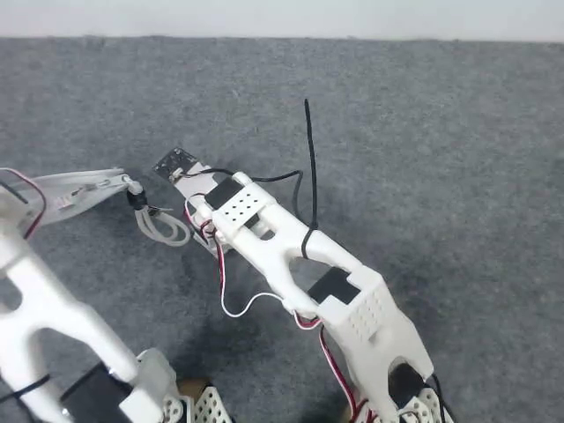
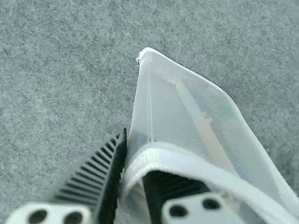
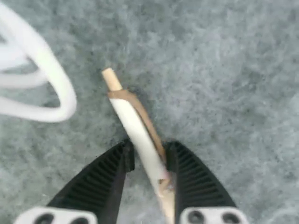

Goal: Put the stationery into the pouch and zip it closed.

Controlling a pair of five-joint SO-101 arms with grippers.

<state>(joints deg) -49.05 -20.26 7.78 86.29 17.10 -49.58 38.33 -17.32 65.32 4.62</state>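
My left gripper [image 2: 134, 161] is shut on the zip edge of a translucent white pouch [image 2: 173, 105]; a pale pen [image 2: 208, 133] shows through its wall. In the high view the pouch [image 1: 81, 190] hangs at the left, just above the carpet, with a white cord loop [image 1: 164, 229] at its right end. My right gripper [image 3: 149, 150] is closing on a white pen [image 3: 130, 116] with a tan clip and tip, low over the carpet. The cord loop [image 3: 52, 88] lies close beside that pen's tip. In the high view the right arm [image 1: 264, 229] reaches to just right of the loop.
Grey carpet [image 1: 423, 159] covers the whole table, with open room to the right and at the back. A black cable [image 1: 311, 159] sticks up from the right arm. A pale wall edge runs along the far side.
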